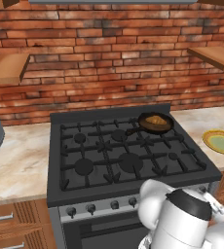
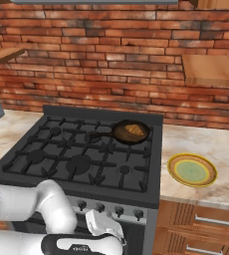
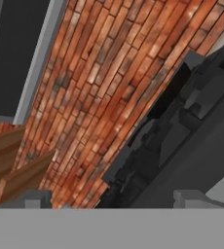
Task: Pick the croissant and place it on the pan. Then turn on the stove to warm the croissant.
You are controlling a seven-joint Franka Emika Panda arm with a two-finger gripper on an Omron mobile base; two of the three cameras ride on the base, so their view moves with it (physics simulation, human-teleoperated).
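End effector (image 3: 112, 202) spread wide and empty, low at the stove's front edge.

The croissant (image 1: 156, 120) already lies inside the pan (image 1: 156, 123), which sits on the back right burner of the stove (image 1: 128, 155), near its rear edge; the yellow-green plate (image 1: 221, 142) rests on the bench to the right. What remains, by my reading, is the knob row (image 1: 102, 207) on the silver front. The risk: several small knobs sit close together, so the fingers could close on the wrong one and light a burner away from the pan, or slip off without turning it.
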